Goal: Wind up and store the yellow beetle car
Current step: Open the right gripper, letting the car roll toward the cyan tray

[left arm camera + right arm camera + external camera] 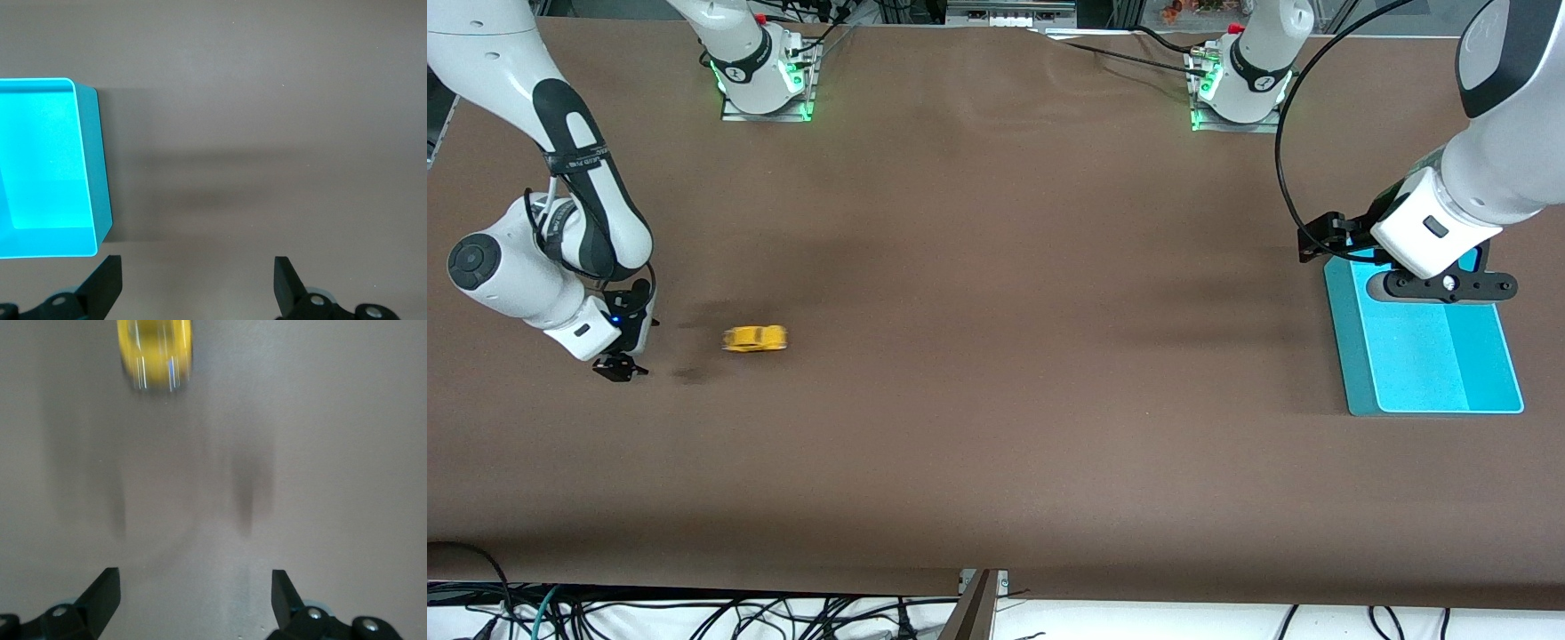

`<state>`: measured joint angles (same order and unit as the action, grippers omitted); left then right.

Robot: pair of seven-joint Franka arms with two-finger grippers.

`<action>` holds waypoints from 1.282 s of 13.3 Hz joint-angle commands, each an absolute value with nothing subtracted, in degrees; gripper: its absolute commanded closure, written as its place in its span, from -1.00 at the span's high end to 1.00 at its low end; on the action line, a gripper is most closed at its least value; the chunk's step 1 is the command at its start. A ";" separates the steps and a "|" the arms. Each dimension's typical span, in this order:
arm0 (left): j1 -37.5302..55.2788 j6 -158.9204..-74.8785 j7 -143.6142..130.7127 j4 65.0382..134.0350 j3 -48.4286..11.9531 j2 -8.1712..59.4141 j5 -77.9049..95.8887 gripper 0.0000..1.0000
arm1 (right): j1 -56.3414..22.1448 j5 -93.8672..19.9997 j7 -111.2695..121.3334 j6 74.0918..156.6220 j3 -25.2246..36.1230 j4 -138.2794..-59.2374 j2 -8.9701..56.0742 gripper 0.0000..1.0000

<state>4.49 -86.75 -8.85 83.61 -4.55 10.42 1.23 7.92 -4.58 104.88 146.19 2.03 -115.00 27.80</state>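
Your biggest risk is the yellow beetle car [755, 339], smeared as if rolling, running wide of the blue tray [1352, 356] at the left arm's end. It sits on the table near the right gripper [619, 367], clear of its wide-open, empty jaws. The left gripper [1443, 284] waits spread over the tray's edge.

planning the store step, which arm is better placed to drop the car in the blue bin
Left, probably. The left gripper hangs open over the blue bin, while the yellow beetle car sits blurred on the table by the open right gripper, at the right arm's end.
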 commanded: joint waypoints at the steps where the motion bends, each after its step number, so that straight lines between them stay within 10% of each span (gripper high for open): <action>1: 4.22 -86.13 -9.05 82.09 -4.57 11.16 2.64 1.00 | 8.53 -5.62 106.09 144.49 1.49 -113.47 28.04 0.99; 17: 5.89 -81.48 11.38 84.28 -4.66 13.97 4.31 1.00 | 6.60 -5.54 65.78 123.43 -1.32 -101.35 21.62 1.00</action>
<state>5.91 -82.83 3.97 83.99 -4.94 12.73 3.59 7.16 -5.62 72.32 128.13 -0.98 -103.78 22.48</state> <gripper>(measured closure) 0.000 0.000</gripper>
